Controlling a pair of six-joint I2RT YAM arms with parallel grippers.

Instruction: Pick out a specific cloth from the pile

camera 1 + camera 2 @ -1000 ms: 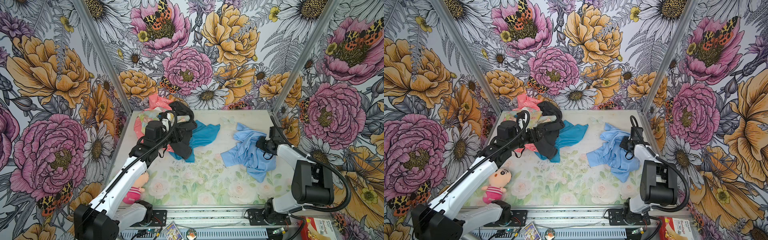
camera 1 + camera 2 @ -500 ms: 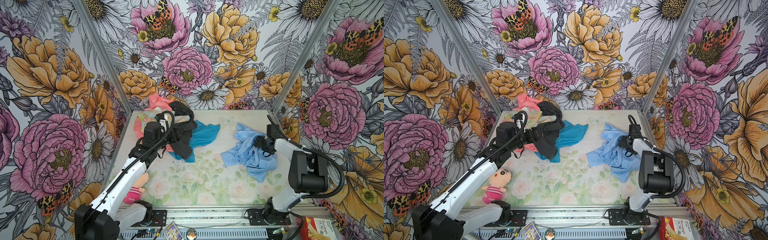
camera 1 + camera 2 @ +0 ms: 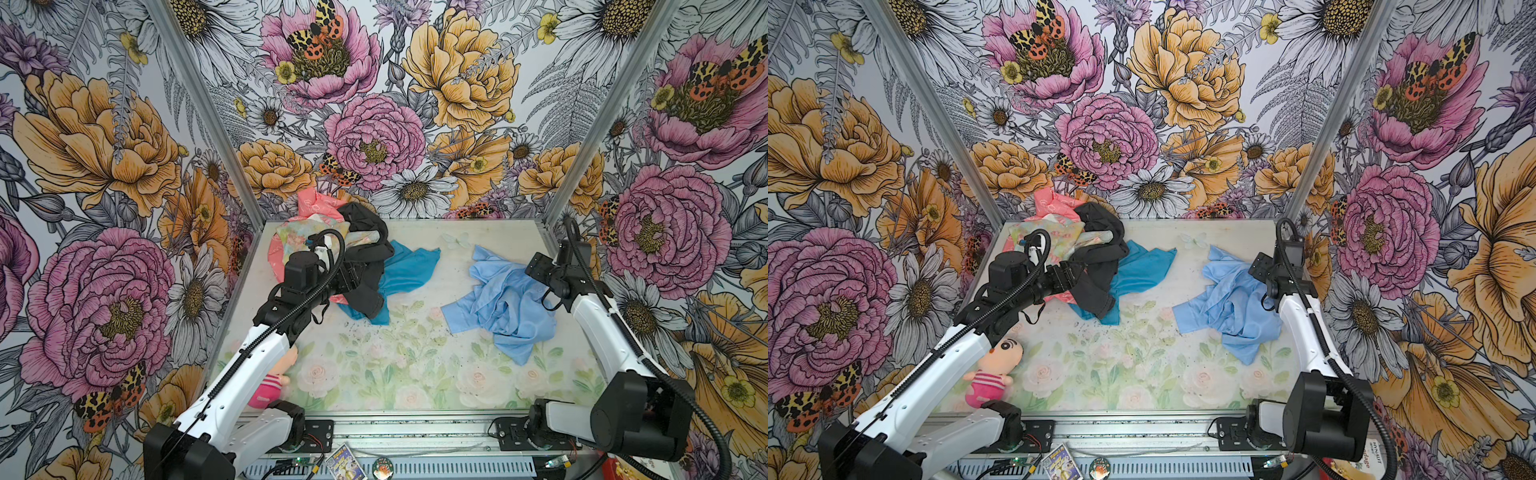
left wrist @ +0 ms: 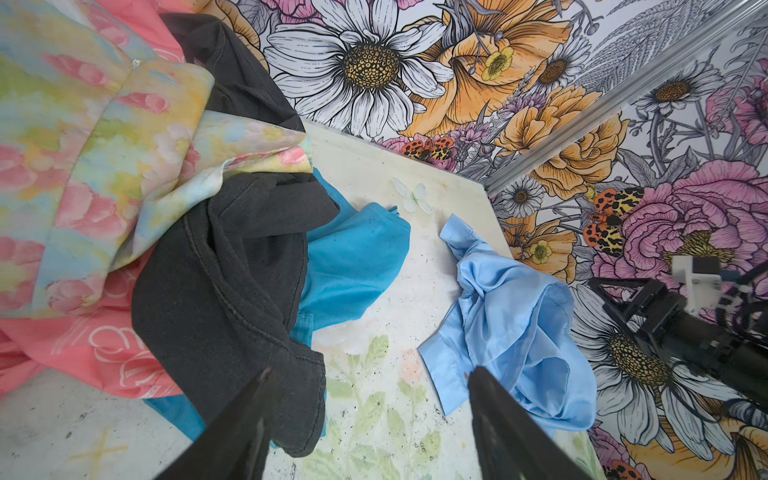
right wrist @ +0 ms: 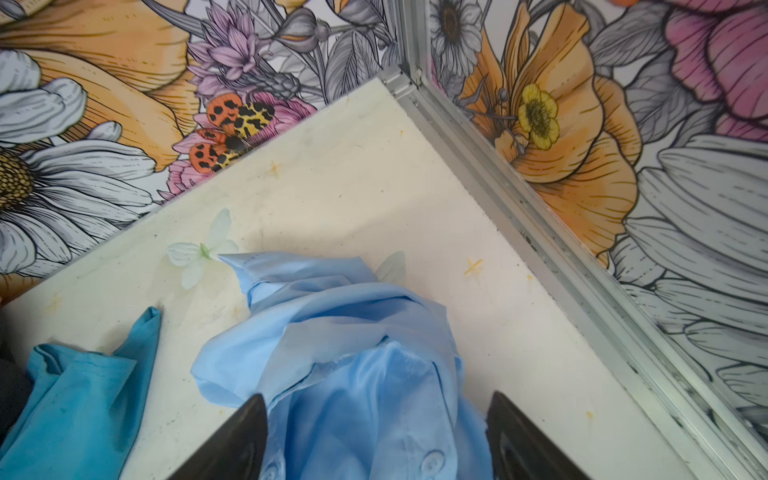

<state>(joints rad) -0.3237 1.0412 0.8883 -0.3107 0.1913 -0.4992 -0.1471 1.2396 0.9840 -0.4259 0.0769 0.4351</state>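
Since a second ago the right gripper (image 3: 532, 269) has spread its jaws and shifted slightly toward the far wall. The left arm has hardly moved.

Nearest, a doll (image 3: 992, 372) lies on the table (image 3: 374, 365), well apart from the cloth (image 3: 503, 307), left of it and partly under the left arm.

The cloth is a light blue shirt lying crumpled on the table's right half, apart from the other garments. One flat corner points to the near edge and a sleeve or collar end reaches toward the far wall.

The right gripper is at the cloth's right edge. In its wrist view (image 5: 376, 399) the fingers stand wide apart on either side of a raised fold of the cloth (image 5: 353, 332). Bare table shows between the fabric and one finger, so nothing is pinched.

Left of the cloth, across a strip of bare table, is the pile (image 3: 374, 266). Its teal garment (image 3: 407, 266) is the part closest to the cloth, and a black garment (image 3: 365, 291) lies over it.

The left gripper (image 3: 356, 276) is over the black garment's left side. In its wrist view (image 4: 370, 374) the fingers are spread with nothing between them.

Farther from the cloth, a pastel floral piece (image 4: 104, 145) and a coral one (image 4: 104, 353) fill the far left corner.
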